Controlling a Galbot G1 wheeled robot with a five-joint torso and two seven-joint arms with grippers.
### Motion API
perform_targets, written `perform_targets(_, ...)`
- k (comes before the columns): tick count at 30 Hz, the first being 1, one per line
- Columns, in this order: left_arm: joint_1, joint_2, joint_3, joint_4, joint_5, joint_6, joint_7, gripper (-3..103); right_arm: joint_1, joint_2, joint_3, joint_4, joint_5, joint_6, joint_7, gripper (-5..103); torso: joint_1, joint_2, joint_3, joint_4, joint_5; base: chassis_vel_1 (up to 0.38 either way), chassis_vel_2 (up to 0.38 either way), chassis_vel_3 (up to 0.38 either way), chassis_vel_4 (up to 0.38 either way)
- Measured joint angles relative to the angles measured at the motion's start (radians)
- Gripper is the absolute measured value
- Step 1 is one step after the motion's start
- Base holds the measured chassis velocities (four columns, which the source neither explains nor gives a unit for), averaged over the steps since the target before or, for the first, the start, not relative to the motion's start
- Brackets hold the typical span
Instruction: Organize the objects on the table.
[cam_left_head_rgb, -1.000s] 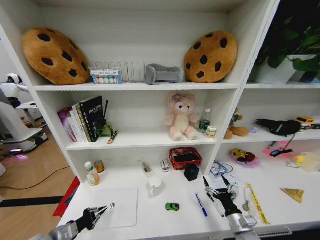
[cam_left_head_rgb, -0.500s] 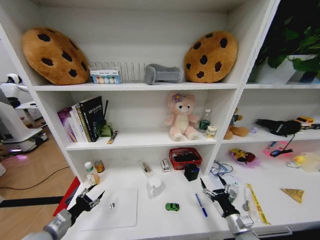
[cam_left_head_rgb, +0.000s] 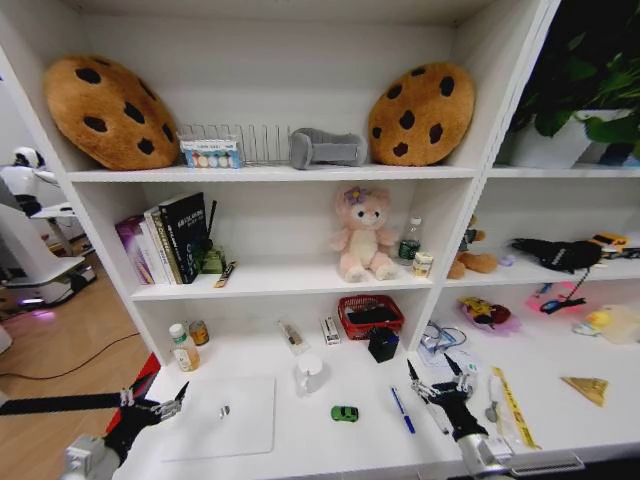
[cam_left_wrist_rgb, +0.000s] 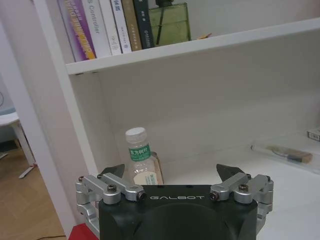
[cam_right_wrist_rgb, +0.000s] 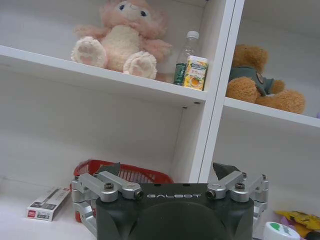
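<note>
Head view: our two grippers hover spread wide, released, holding nothing.
Left gripper (cam_left_head_rgb: 150, 406) hangs off the white desk's (cam_left_head_rgb: 300, 440) left edge; right gripper (cam_left_head_rgb: 437, 385) beside the blue pen (cam_left_head_rgb: 402, 410), which points toward the shelf.

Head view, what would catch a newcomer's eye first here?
Two big cookie cushions, one at the left end and the other at the right end of the top shelf, then the pink plush toy sitting on the middle shelf. Below, the left claw and right claw hang open over the white table.
</note>
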Motion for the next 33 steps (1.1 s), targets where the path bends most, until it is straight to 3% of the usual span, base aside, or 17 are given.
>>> perform_targets(6,-0.015,-0.037,-0.069,-0.015,-0.083,0.024,-0.011,100,-0.008,-0.003,0.003,0.015,0.008,-0.007,0.024,100,0.000,0.000,0.000,0.0003,0.0001,0.000,0.000,0.000,0.000)
perform_targets(13,-0.020,-0.054,-0.118,0.022,-0.122,0.012,-0.010,100,-0.027,0.005,0.018,0.034,0.032,-0.017,0.052,100,0.000,0.000,0.000,0.0003,0.0002,0.000,0.000,0.000,0.000)
perform_targets(25,-0.013,-0.119,-0.124,0.015,-0.110,-0.015,-0.003,100,-0.080,0.004,0.035,0.077,0.026,-0.038,0.096,100,0.000,0.000,0.000,0.0003,0.0001,0.000,0.000,0.000,0.000)
perform_targets(31,-0.023,-0.123,-0.117,0.012,-0.101,-0.014,-0.004,100,-0.107,-0.027,0.023,0.130,0.029,-0.089,0.119,100,0.000,0.000,0.000,0.0002,0.0002,0.000,0.000,0.000,0.000)
perform_targets(33,-0.024,-0.121,-0.090,0.014,-0.071,-0.018,-0.003,100,-0.124,-0.049,0.002,0.167,0.040,-0.142,0.142,100,0.000,0.000,0.000,0.0003,0.0001,0.000,0.000,0.000,0.000)
